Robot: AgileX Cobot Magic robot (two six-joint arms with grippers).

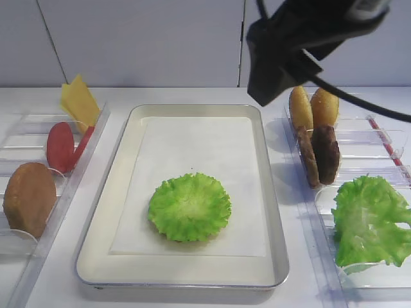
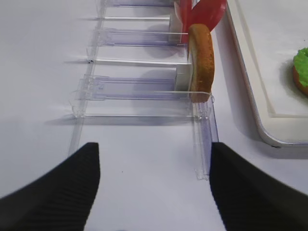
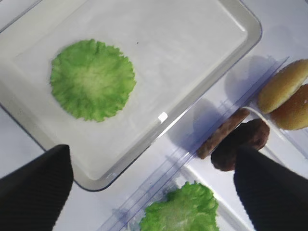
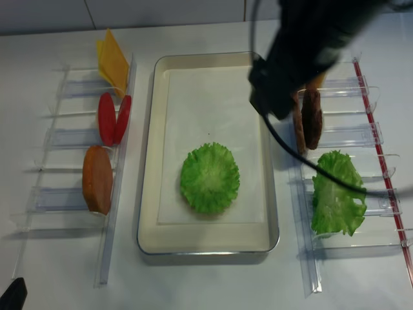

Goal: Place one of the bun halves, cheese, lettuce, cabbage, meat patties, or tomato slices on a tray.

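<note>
While the lettuce point(image 1: 189, 206) lies flat on a bun half on the tray point(image 1: 275, 212), I see both my grippers' jaws spread apart, holding nothing.

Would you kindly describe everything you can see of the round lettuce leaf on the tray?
The lettuce is a bright green, ruffled, roughly round leaf with a frilly edge and a paler centre. It lies flat on a bun half on the white paper liner of the tray, toward the near end. The left wrist view shows an orange-brown layer directly under it, the bun half. No gripper touches it.
</note>
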